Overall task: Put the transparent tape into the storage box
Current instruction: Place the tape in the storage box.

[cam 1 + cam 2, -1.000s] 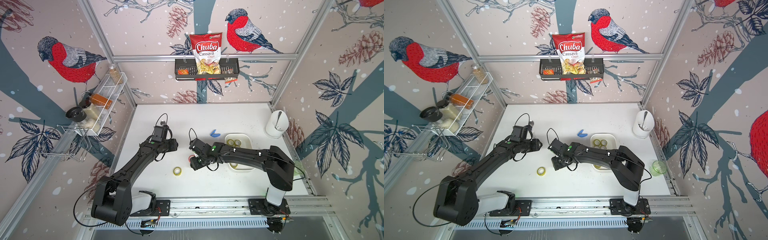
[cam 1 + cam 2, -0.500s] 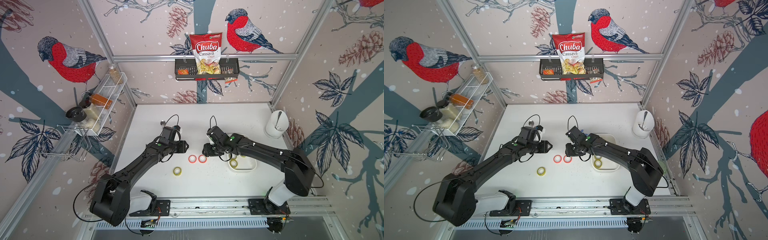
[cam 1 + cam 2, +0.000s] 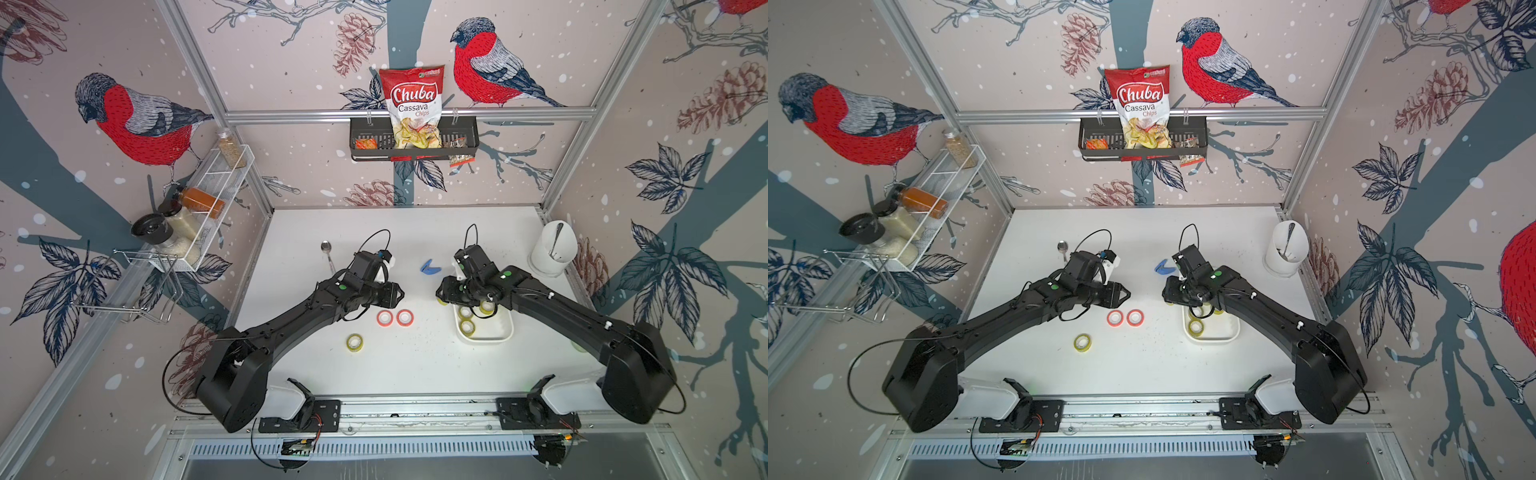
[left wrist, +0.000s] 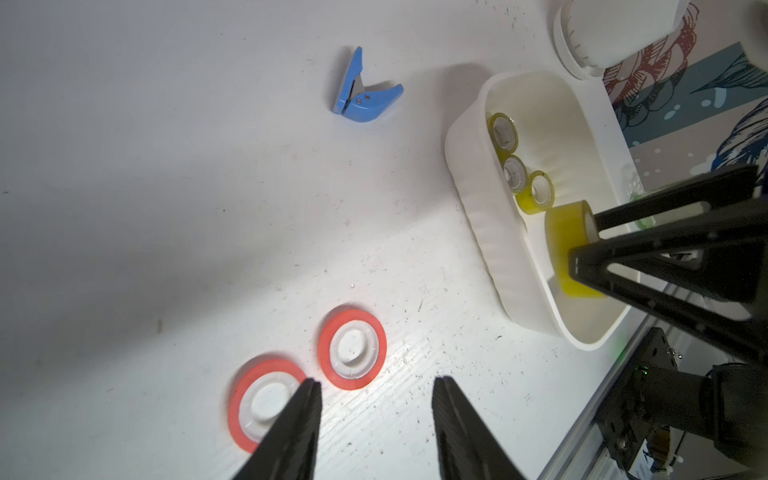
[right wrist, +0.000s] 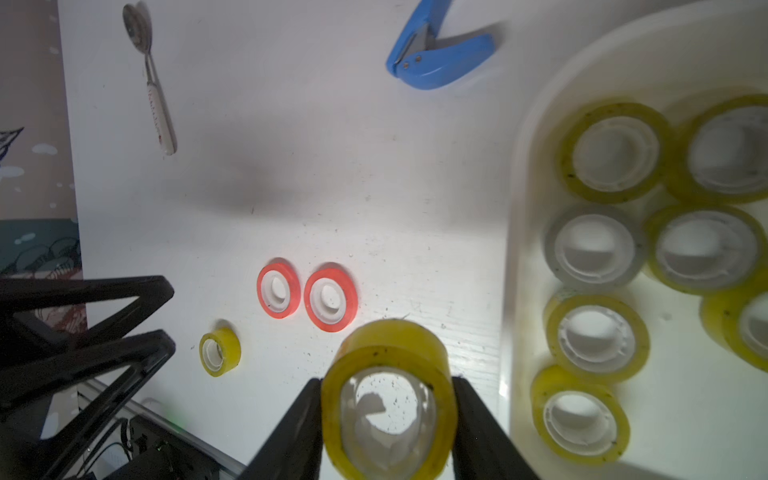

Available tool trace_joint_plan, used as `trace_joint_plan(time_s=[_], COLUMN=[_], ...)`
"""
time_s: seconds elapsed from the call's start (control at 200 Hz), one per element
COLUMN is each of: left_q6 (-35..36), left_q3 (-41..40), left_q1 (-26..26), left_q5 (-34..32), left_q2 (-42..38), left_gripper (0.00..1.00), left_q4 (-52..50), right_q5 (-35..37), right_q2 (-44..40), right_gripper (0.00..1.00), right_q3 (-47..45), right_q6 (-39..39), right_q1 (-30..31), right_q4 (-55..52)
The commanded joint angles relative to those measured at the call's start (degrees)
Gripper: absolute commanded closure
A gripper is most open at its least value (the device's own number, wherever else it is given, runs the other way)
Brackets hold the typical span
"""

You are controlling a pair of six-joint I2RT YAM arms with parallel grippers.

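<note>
One transparent tape roll (image 5: 386,353) was held by the right gripper (image 5: 386,380), pinched across its curved wall, just outside the storage box (image 5: 515,249) rim on the side facing the red rolls (image 5: 309,299). Only a short carry over that rim was judged necessary. The left gripper (image 4: 376,384) was seen parted and empty, farther from the box. A second transparent roll (image 3: 354,342) was seen lying well apart from it.

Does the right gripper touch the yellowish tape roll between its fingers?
Touching. The right wrist view shows both fingers of the right gripper pressed against opposite sides of the tape roll.
</note>
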Motion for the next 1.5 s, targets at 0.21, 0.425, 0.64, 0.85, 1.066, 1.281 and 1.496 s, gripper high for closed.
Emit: trace_joint_plan(time_s=[0.21, 0.425, 0.64, 0.85, 1.066, 1.281, 1.496], left_q6=[-0.87, -0.51, 0.18, -0.79, -1.02, -1.61, -1.6], left_q3=[3.38, 4.29, 4.33, 4.2, 4.35, 4.35, 4.35], left_q1=[-3.34, -4.44, -5.92, -6.16, -6.51, -6.51, -6.55], left_q5=[-0.19, 1.37, 1.65, 1.72, 1.63, 1.58, 1.87], left_q2=[4.22, 5.27, 5.93, 6.69, 7.17, 7.51, 7.77], left_gripper=[0.52, 0.53, 0.52, 0.52, 0.53, 0.52, 0.53], left_q4=[4.02, 5.74, 6.5, 7.63, 8.08, 8.74, 8.79], right_q5=[0.98, 0.17, -0.47, -0.84, -0.99, -1.59, -1.12], right_q2=[-9.85, -11.79, -9.43, -6.67, -4.08, -0.74, 1.06], right_gripper=[0.52, 0.52, 0.52, 0.52, 0.52, 0.52, 0.51], right_q3=[-9.18, -13.63, -16.01, -17.32, -17.77, -17.32, -16.38], right_q6=[1.45, -0.12, -2.65, -3.53, -3.87, -5.06, -5.64], right_q1=[-9.6, -16.08, -19.48, -19.74, -19.74, -19.69, -19.73], right_q4=[-2.53, -3.0, -1.91, -0.22, 1.78, 2.79, 3.24])
